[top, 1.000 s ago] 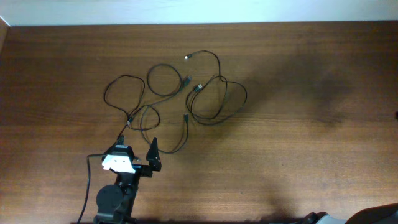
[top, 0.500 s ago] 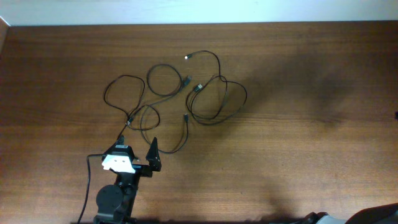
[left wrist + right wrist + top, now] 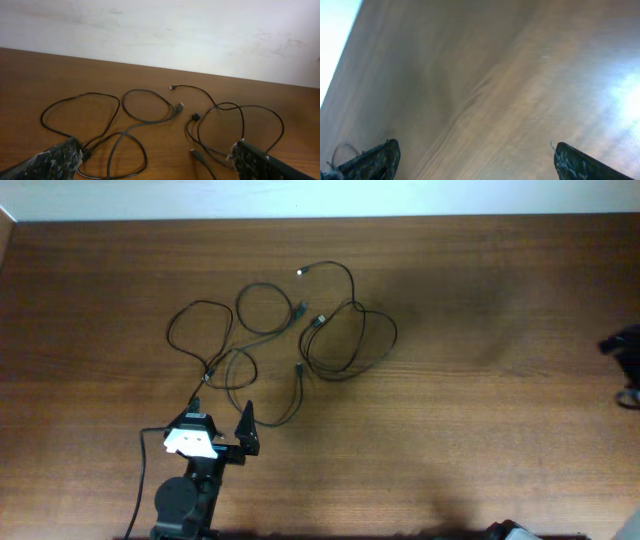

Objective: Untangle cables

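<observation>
Right ahead of the left claw (image 3: 222,418) lie the cables (image 3: 300,309), thin black cords in loose overlapping loops spread across the brown wooden surface (image 3: 500,430). The claw's fingers stand wide apart, well above the wood. The nearest loop shows in the gap between them, but nothing is gripped. A silver-tipped plug (image 3: 301,271) sits at the far end of the tangle from this claw. The right claw (image 3: 625,355) is well apart from the cables, its fingers likewise spread over bare wood, holding nothing.
</observation>
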Tool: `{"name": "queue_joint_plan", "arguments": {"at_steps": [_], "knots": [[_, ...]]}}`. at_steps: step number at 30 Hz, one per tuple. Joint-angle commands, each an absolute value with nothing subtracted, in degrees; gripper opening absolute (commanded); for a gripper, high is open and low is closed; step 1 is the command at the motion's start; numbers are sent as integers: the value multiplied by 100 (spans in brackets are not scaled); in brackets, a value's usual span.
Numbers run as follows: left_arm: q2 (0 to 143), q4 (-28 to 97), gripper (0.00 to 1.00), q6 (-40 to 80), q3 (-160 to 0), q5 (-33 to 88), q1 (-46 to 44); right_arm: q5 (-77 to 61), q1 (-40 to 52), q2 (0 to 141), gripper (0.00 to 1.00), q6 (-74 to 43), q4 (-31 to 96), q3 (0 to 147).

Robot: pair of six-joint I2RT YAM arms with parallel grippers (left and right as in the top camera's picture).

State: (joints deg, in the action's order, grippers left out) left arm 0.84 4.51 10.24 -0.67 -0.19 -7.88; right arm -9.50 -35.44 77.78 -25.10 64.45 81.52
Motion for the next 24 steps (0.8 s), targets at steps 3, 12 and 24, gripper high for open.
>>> {"name": "queue_joint_plan", "arguments": {"at_steps": [3, 12, 24], "knots": [[30, 482, 99, 932, -56, 113, -755, -941, -1951, 6899, 98, -2493, 6445, 8158], [30, 482, 99, 932, -56, 113, -755, -941, -263, 5022, 98, -2491, 6449, 8154], [30, 482, 99, 932, -56, 113, -755, -941, -263, 5231, 98, -2493, 6768, 7793]]}}
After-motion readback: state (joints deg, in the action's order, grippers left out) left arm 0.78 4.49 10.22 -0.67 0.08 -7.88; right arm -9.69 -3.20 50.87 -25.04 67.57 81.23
